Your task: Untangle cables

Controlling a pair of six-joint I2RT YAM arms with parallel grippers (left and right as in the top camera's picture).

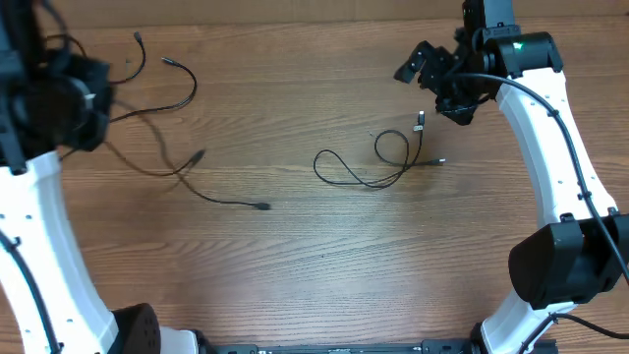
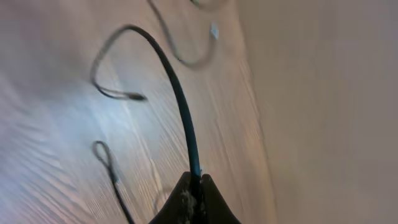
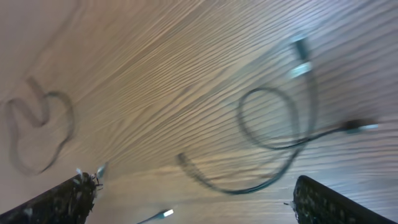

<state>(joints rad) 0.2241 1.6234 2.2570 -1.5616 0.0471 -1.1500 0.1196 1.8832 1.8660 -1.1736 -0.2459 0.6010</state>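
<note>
Thin black cables lie in two groups on a wood table (image 1: 324, 275).

Left group: several loose strands (image 1: 187, 169) cross each other on the far-left part of the table, plugs splayed outward. One of them, the held cable (image 2: 181, 102), rises off the wood in an arc and runs straight into the L gripper (image 2: 198, 186). Its fingers are pinched fully closed on the cord. The cable's free plug end sits low by the wood; can't tell if it touches.

Right group: one looped cable (image 1: 377, 183), centre-right, lying flat. It's curled into a small ring plus a wider loop, w/ both plugs close together on its right side. It's well apart from the left strands.

R gripper (image 3: 196, 182) hovers above and just beyond the looped cable, fingers spread as wide as they go, holding nothing. L arm looks blurred in the overhead view.

Judgement: the step in hand appears to be carrying the held cable, already lifted clear, to lay it down at the left. To do it well:
- Lower it slowly away from the crossings toward bare wood, so the plug lands clear instead of snagging another strand.
- Watch the other strands. If they drag along, stop and ease back.
- The grip is on cord, not plug, so it may slip. Keep the motion gentle.

For the looped cable, the R gripper would prob. do best closing on a single strand near a plug, not on the crossing.
</note>
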